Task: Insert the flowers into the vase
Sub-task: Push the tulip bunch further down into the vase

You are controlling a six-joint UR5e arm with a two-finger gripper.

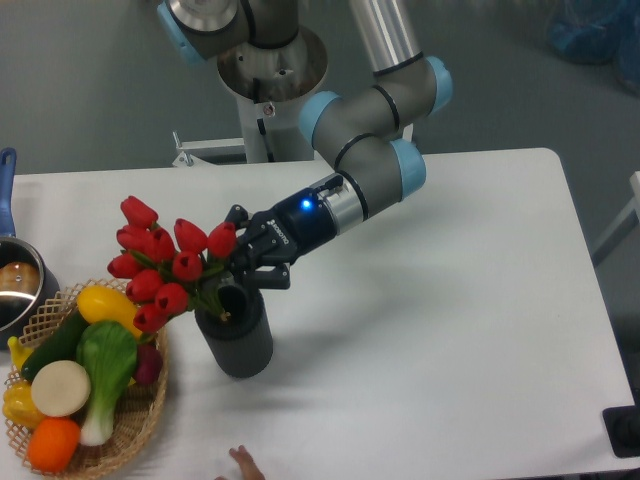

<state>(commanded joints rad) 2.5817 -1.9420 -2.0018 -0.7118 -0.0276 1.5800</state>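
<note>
The flowers (160, 265), a bunch of red tulip buds with green leaves, lean out to the left over the dark grey ribbed vase (237, 336), their stems reaching down into its round mouth. My gripper (236, 270) is shut on the flowers just above the vase's rim, at the base of the buds. The vase stands upright on the white table (430, 300), left of centre.
A wicker basket (135, 420) of toy vegetables sits at the front left, close to the vase. A metal pot (15, 290) with a blue handle is at the left edge. Fingertips of a hand (243, 464) show at the bottom edge.
</note>
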